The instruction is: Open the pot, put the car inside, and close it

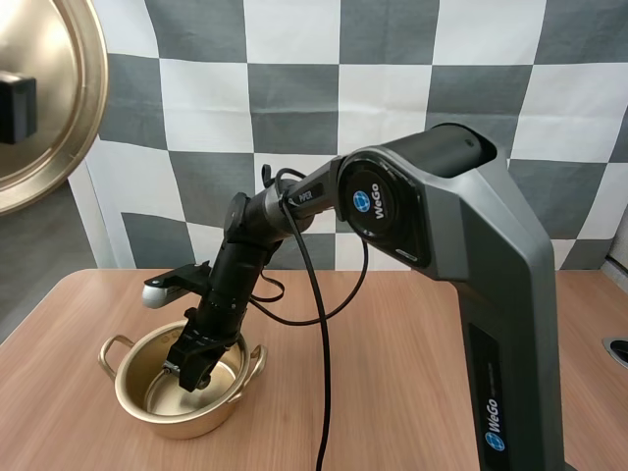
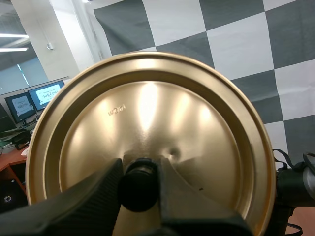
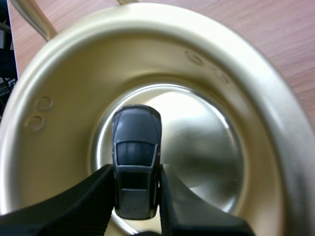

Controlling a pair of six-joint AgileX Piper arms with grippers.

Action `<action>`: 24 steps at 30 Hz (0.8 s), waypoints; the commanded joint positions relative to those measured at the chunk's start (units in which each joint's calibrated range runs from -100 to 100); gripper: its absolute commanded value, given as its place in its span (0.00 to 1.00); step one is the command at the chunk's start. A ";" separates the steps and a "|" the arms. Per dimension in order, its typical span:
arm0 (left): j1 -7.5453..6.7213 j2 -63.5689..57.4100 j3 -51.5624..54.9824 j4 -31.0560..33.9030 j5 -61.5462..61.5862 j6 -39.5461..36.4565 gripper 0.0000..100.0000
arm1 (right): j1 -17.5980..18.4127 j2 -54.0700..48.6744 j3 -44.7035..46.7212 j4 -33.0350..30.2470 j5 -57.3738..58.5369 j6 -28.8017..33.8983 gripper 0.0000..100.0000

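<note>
Car (image 3: 136,147), dark grey, gripped by right end effector (image 3: 136,173) inside pot (image 3: 64,73); lid (image 2: 147,108) gripped by left end effector (image 2: 140,172)

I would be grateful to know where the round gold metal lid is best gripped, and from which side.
Grip the gold lid by the small black knob at its centre, coming square-on from the knob face. The rest is a wide, smooth disc with nothing to pinch; the left gripper pinches the knob this way.
</note>
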 commanded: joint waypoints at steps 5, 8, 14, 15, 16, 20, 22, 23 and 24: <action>0.00 0.02 0.03 -0.08 0.03 0.07 0.00 | 0.01 -0.09 0.01 -0.06 0.22 -0.21 0.86; 0.00 0.02 0.03 -0.08 0.03 0.07 0.00 | 0.01 -0.09 0.01 -0.06 0.22 -0.21 0.88; 0.00 0.02 0.03 -0.08 0.03 0.07 0.00 | 0.01 -0.19 0.01 -0.06 0.22 -0.62 0.88; 0.00 0.02 0.03 -0.08 0.03 0.07 0.00 | 0.01 -0.24 0.01 -0.06 0.22 -0.85 0.88; 0.00 0.02 0.03 -0.08 0.03 0.07 0.00 | 0.01 -0.56 0.01 -0.06 0.22 -1.28 0.88; 0.00 0.02 0.03 -0.08 0.03 0.07 0.00 | 0.01 -2.60 -0.02 -0.06 0.22 -3.79 0.87; 0.00 0.02 0.03 -0.08 0.03 0.07 0.00 | 0.01 -4.52 -0.53 -0.27 0.22 -4.82 0.86; 0.00 0.02 0.03 -0.08 0.03 0.07 0.00 | 0.01 -5.29 -1.10 -0.58 0.22 -4.82 0.84; 0.00 0.02 0.03 -0.08 0.03 0.07 0.00 | 0.01 -6.01 -2.08 -0.57 -0.15 -4.60 0.81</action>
